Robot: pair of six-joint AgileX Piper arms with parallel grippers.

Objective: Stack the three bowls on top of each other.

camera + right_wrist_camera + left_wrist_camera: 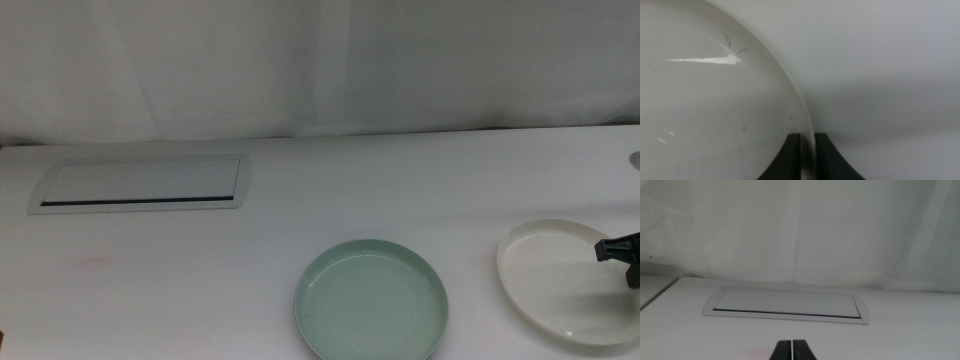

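Note:
A mint green bowl [371,300] sits on the white table near the front, a little right of centre. To its right lies a white bowl [560,275], partly cut off by the picture's edge. My right gripper [625,250] comes in from the right at that bowl's right rim. In the right wrist view its two dark jaws [808,150] stand either side of the white bowl's [715,100] thin rim, shut on it. My left gripper [792,350] is shut with nothing in it, out of the middle view, above the table and facing the panel.
A flat white rectangular panel [140,183] is set into the table at the back left, also seen ahead of the left gripper as the panel [787,303]. A white curtain hangs behind the table.

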